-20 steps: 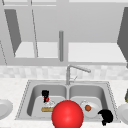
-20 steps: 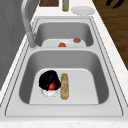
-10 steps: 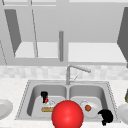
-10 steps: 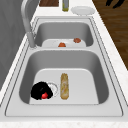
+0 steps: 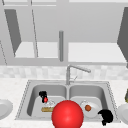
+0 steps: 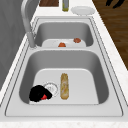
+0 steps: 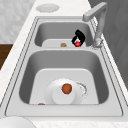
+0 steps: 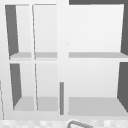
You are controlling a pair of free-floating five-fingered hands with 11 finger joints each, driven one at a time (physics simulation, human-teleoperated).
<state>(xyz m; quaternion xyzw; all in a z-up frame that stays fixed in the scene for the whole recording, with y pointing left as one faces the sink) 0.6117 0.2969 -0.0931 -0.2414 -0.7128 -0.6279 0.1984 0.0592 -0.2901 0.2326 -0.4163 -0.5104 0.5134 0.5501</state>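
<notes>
The left hand [image 5: 43, 95] is down in the left bowl of the sink [image 5: 25, 95], near the back wall. Its fingers are curled round a small red thing [image 5: 45, 100], maybe a little tomato or berry. In the left side view the same hand [image 6: 37, 93] sits low by the drain [image 6: 50, 87], with the long bread roll [image 6: 64, 85] lying just beside the drain.

The right hand [image 5: 106, 116] hangs at the front right edge of the sink. I cannot tell if its fingers are open or shut.

In the right bowl a white plate [image 7: 62, 96] lies flat with a brown ball [image 7: 66, 88] on it. A big red ball [image 5: 67, 115] floats near the front camera.

I think the red thing could slip out, because it is small and round. It could roll to the drain. The hand could also bump the roll or the sink wall.

I see no words or labels anywhere.
</notes>
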